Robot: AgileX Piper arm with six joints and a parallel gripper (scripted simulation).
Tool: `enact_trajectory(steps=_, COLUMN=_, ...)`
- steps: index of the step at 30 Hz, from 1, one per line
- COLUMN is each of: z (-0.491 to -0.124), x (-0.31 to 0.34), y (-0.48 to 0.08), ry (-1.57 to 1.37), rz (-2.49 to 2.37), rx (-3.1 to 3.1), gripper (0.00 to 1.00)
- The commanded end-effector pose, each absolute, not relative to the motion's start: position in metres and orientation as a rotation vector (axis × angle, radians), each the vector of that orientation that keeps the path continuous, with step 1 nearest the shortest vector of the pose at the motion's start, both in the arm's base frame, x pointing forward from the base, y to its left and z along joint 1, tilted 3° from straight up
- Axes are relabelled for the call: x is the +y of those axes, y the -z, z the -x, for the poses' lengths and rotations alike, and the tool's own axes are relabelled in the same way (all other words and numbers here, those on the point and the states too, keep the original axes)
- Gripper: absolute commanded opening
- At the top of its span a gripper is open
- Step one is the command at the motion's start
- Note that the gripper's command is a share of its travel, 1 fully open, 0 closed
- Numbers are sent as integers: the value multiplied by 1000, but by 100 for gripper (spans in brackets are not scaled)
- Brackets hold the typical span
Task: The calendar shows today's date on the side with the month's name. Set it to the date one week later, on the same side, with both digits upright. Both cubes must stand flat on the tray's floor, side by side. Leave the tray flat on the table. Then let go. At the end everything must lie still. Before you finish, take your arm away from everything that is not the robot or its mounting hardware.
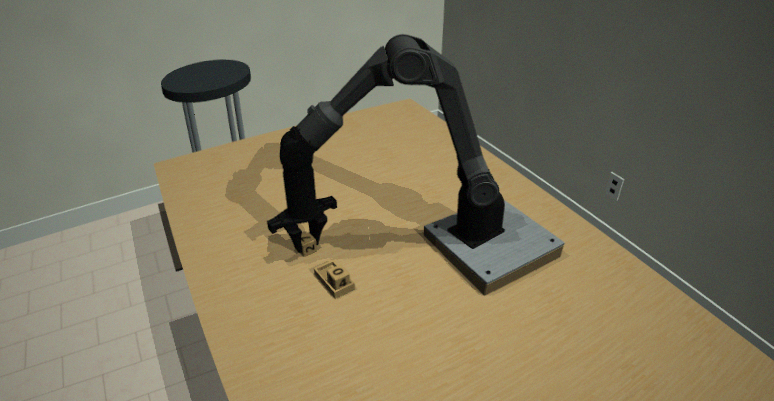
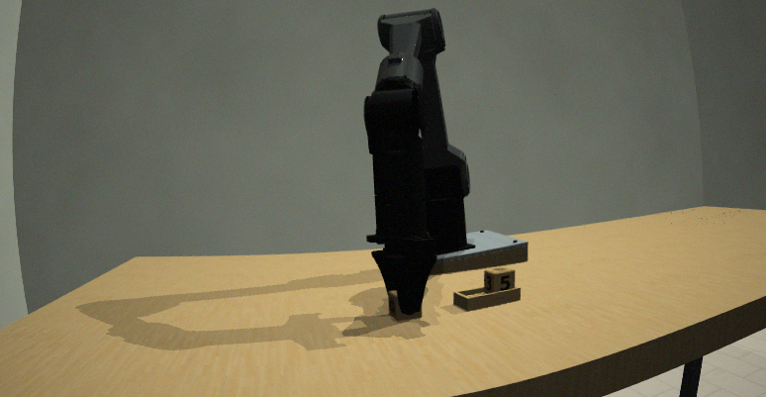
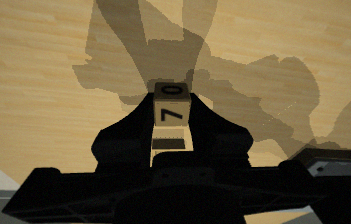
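Observation:
A small wooden digit cube stands on the table top, outside the tray. My gripper points straight down and is shut on this cube. In the wrist view the cube sits between the two fingers and shows a 7 and a 0; in the top view it shows a 2. In the exterior view the fingers hide most of it. The wooden tray lies flat on the table a little nearer the camera, with the second cube standing in one end, 0 on top. In the exterior view that cube shows a 5.
The arm's grey base plate is to the right of the tray. A black round stool stands on the floor beyond the table's far left edge. The table's left edge is near the gripper.

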State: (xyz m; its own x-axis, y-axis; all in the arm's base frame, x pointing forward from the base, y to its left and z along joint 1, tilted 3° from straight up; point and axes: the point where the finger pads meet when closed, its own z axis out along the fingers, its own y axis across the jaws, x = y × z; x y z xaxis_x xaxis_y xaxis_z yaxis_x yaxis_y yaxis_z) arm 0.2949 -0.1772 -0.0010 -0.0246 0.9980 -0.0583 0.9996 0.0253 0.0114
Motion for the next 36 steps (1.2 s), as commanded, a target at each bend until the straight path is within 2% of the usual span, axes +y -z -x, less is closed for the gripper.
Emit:
enact_trajectory(steps=1, z=-294, x=-177, y=2, ry=52, rz=-2161, rx=2213, gripper=38)
enact_trajectory(steps=15, z=-295, x=-178, y=-4, ry=49, rz=-2157, rx=2209, gripper=38)
enact_trajectory(steps=29, z=-294, x=-172, y=-90, ry=49, rz=-2156, rx=2210, gripper=38)
enact_trajectory(steps=36, z=-294, x=-172, y=-99, ry=50, rz=-2158, rx=2212, gripper=38)
